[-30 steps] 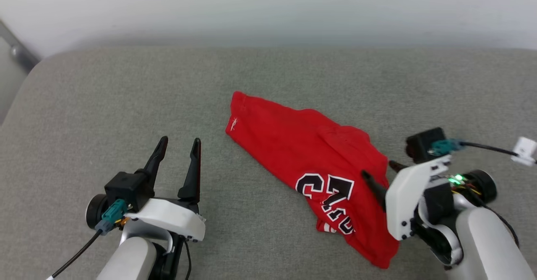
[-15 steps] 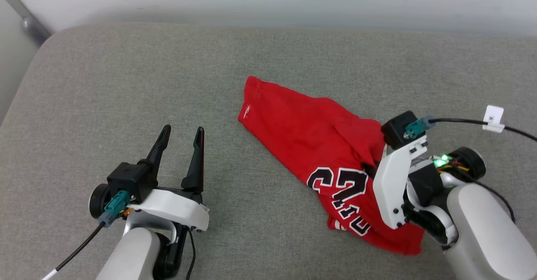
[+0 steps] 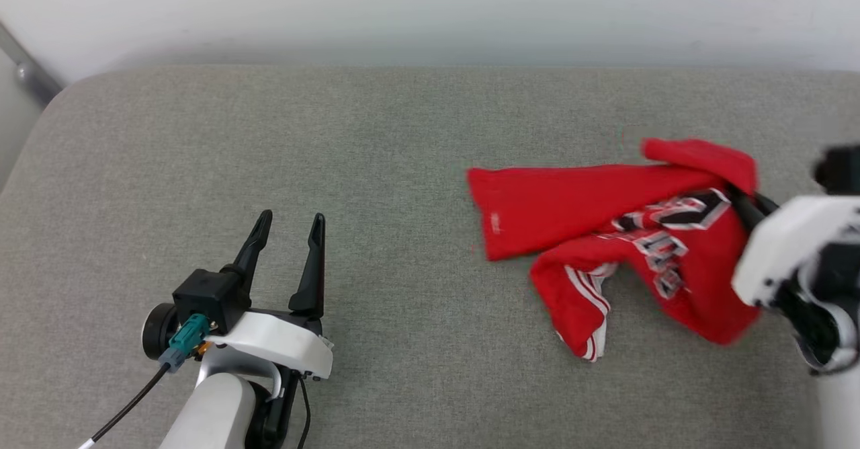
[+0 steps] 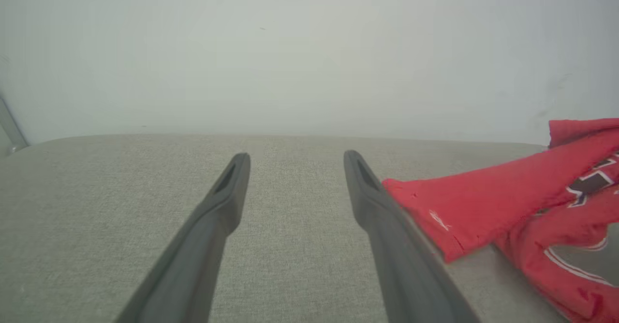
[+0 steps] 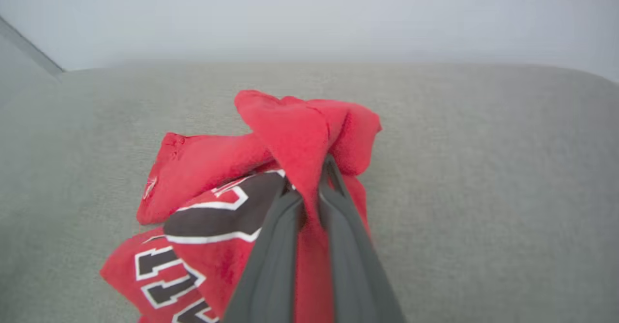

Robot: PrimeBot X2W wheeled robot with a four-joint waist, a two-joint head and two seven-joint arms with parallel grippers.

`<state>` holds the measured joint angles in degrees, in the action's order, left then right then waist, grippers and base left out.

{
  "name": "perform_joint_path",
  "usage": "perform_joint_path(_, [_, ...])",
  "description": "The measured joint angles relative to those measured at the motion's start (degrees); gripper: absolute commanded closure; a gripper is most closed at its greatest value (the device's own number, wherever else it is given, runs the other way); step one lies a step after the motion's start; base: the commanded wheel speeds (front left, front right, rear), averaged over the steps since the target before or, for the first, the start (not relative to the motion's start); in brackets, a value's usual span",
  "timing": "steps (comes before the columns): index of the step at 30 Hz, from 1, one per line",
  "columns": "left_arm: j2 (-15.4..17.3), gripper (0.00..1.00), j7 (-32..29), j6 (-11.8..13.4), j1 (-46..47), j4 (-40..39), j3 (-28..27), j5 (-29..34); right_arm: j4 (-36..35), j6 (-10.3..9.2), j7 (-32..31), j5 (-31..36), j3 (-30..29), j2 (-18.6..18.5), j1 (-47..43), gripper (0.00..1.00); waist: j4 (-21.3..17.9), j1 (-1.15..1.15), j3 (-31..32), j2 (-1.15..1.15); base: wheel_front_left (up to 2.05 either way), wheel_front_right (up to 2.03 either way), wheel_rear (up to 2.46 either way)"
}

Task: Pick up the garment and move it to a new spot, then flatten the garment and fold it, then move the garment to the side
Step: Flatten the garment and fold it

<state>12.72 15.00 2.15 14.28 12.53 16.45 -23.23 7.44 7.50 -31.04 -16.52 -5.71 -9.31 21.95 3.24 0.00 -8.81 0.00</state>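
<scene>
Right gripper (image 5: 311,180) had its two dark fingers pressed together on a bunched fold of the garment (image 3: 605,200), the red cloth standing in a tuft above the tips in the right wrist view. That end of the jersey appeared raised, while the rest trailed leftward and lay on the grey cushion (image 3: 376,140) at the robot's right. A striped sleeve edge (image 3: 594,301) sat nearest the robot, and the black lettering (image 3: 685,210) was crumpled. Left gripper (image 3: 292,216) rested well apart at the lower left, fingers spread with nothing between them. The step in hand looked to be the carry to a new spot. To do it well, the pinch probably needed to be firm, and the arm high enough that the trailing hem cleared the cushion rather than dragging and twisting. A slow sweep toward the open middle, within reach of both arms, would likely make the flattening easier, with release only once the cloth lay down. Counted: one garment, one cushion, two grippers, two fingers on each, one striped sleeve edge showing.
</scene>
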Motion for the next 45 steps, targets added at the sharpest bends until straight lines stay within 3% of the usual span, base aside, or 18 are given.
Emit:
perform_joint_path(5, [-0.2, 0.0, 0.1, -0.4, -0.2, 0.3, -0.2, 0.3, 4.1, 0.0, 2.7, 1.5, -13.7, 2.9, -5.7, 1.0, -0.4, 0.0, -0.2, 0.0, 0.0, 0.0, 0.0])
perform_joint_path(10, [-0.2, 0.0, 0.1, -0.6, -0.3, 0.6, -0.5, 0.6, 9.3, 0.0, 6.1, 3.4, -22.3, 4.8, -9.5, 1.0, -0.8, 0.0, -0.5, 0.0, 0.0, 0.0, 0.0])
perform_joint_path(11, [-0.2, 0.0, 0.1, -0.6, -0.3, 0.7, -0.5, 0.6, 10.2, 0.0, 7.3, 4.4, -23.2, 5.1, -10.0, 0.85, -0.9, 0.0, -0.5, 0.0, 0.0, 0.0, 0.0])
perform_joint_path(12, [-0.2, 0.0, 0.1, -0.6, -0.3, 0.8, -0.6, 0.6, 11.0, 0.0, 8.2, 4.8, -23.5, 5.3, -10.3, 0.55, -1.0, 0.0, -0.6, 0.0, 0.0, 0.0, 0.0])
perform_joint_path(13, [-0.2, 0.0, 0.1, -0.6, -0.4, 0.9, -0.7, 0.6, 11.6, -0.01, 9.4, 5.0, -23.4, 5.4, -10.4, 0.0, -1.1, 0.0, -0.5, 0.0, 0.0, 0.0, 0.0])
perform_joint_path(21, [-0.3, 0.0, 0.1, -0.3, -1.9, 2.1, -1.0, 0.5, 8.6, 0.0, 25.6, 8.5, -19.9, 6.0, -10.1, 0.0, -1.8, 0.0, 1.4, 0.0, 0.0, 0.0, 0.0])
perform_joint_path(26, [-0.5, 0.0, 0.1, 0.0, -3.1, 2.8, -0.8, 0.3, 5.4, 0.0, 32.1, 10.9, -14.5, 6.0, -10.6, 0.0, -1.8, 0.0, 3.7, 0.0, 0.0, 0.0, 0.0])
perform_joint_path(35, [-0.3, 0.0, -0.5, 0.9, -5.9, 3.3, -0.5, -0.2, -1.1, 0.0, 36.2, 11.3, -3.6, 5.8, -16.2, 0.0, -1.7, -0.01, 7.6, 0.0, 0.0, 0.0, 0.0])
perform_joint_path(45, [0.5, 0.0, -1.8, 1.9, -7.0, 2.6, -0.3, -0.5, -8.7, 0.0, 35.2, 9.5, 2.5, 6.2, -25.3, 0.0, -3.5, -0.01, 9.2, 0.0, 0.0, 0.0, 0.0])
